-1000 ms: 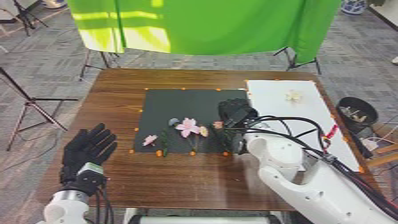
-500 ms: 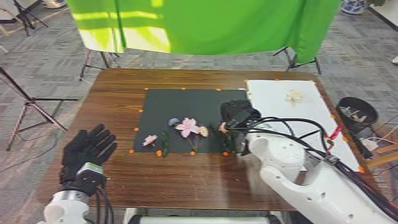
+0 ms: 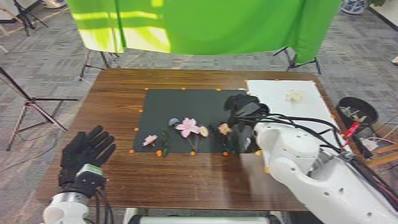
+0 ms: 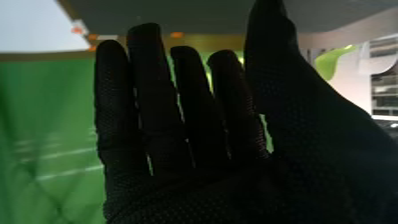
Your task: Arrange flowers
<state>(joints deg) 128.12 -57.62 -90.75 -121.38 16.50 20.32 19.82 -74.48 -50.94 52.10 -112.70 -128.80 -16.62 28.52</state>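
My right hand (image 3: 243, 107) is over the right edge of the black mat (image 3: 169, 107), just beside a pale orange flower (image 3: 225, 128) with its stem on the mat. In the right wrist view that hand (image 4: 191, 165) is open with straight fingers and holds nothing. Farther left on the mat lie a large pink flower (image 3: 187, 127), a small yellowish bloom (image 3: 203, 131) touching it, a bluish one (image 3: 174, 121) and a smaller pink flower (image 3: 150, 140). A cream flower (image 3: 294, 95) rests on the white sheet (image 3: 269, 89). My left hand (image 3: 87, 150) is open at the table's left side.
Orange markers line both sheets on the brown table (image 3: 178, 182). A black bin (image 3: 357, 111) stands beyond the table's right edge. Behind the table hangs a green cloth (image 3: 204, 25), and a tripod (image 3: 32, 102) stands at the left.
My right hand has shifted slightly right and up, away from the pale orange flower, which now shows more fully. The right forearm has swung to the right. The left hand has stayed put.
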